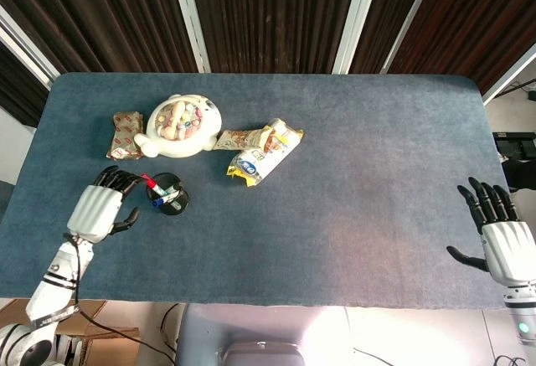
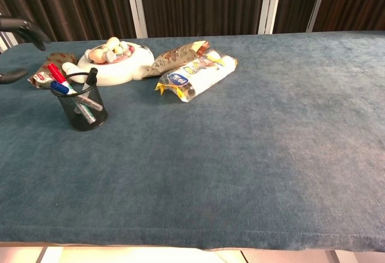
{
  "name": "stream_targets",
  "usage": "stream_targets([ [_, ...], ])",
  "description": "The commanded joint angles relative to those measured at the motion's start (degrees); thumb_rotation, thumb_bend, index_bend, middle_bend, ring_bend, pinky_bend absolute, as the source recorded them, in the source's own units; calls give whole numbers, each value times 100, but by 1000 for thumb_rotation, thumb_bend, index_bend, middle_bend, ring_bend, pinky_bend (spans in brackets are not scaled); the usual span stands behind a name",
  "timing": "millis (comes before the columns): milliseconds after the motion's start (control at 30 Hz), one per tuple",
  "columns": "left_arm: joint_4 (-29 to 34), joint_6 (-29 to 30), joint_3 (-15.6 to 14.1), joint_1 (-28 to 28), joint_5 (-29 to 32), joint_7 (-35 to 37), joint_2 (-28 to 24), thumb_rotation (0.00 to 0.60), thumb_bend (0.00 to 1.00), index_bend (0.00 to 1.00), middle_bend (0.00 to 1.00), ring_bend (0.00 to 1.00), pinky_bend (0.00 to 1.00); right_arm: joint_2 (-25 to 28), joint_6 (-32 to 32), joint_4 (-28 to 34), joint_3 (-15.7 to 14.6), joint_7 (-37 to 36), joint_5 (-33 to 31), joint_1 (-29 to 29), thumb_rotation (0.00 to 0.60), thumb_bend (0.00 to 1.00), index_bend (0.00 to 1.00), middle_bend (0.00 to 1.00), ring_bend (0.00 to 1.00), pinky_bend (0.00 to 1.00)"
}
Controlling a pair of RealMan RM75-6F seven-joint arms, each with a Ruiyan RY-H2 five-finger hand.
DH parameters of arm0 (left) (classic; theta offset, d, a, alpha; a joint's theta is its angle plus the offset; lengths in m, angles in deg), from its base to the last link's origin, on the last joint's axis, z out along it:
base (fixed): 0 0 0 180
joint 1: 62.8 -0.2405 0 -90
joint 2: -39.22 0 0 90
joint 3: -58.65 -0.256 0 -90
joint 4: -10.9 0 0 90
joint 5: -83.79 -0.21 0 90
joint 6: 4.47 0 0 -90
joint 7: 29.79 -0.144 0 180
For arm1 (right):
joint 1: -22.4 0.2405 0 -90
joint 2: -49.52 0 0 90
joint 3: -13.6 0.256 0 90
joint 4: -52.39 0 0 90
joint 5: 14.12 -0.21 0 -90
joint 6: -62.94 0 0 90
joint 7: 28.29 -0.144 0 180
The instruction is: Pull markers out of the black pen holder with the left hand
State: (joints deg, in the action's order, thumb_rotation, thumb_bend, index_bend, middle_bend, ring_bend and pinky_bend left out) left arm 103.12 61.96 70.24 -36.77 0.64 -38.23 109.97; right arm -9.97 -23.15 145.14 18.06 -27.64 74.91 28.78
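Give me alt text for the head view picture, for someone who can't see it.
The robot's left hand, fingers spread, reaches beside a black mesh pen holder of markers on a blue-grey felt table. Behind it sit a white toy-filled bowl and snack packets; the right hand hovers open.

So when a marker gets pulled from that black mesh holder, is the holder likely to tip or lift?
Possibly. The black pen holder is open mesh, so probably light. Its markers lean to one side, so a slanted pull may drag the rim. The left hand alone is near; nothing steadies it.
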Motion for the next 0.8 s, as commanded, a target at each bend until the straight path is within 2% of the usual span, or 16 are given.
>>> stream_targets([
  [33, -411, 90, -108, 188, -190, -430, 533, 600, 395, 298, 305, 233, 192, 6, -4, 7, -2, 4, 1, -4, 600, 92, 0, 18, 0, 0],
  [200, -870, 282, -218, 257, -256, -1164, 1072, 600, 373, 326, 324, 266, 220, 11, -17, 4, -13, -10, 10, -16, 600, 93, 0, 18, 0, 0],
  [400, -1111, 494, -264, 217, -185, -1517, 1357, 600, 341, 324, 337, 289, 245, -5, 6, -29, -24, -30, -6, -18, 600, 93, 0, 18, 0, 0],
  [633, -1563, 757, -193, 237, -139, -1588, 1710, 600, 318, 427, 438, 391, 321, -14, 14, -57, -27, -59, -19, -21, 600, 92, 0, 18, 0, 0],
  [800, -1715, 806, -189, 252, -105, -1495, 1785, 600, 318, 449, 497, 420, 320, -19, 25, -70, -23, -71, -42, -22, 600, 93, 0, 18, 0, 0],
])
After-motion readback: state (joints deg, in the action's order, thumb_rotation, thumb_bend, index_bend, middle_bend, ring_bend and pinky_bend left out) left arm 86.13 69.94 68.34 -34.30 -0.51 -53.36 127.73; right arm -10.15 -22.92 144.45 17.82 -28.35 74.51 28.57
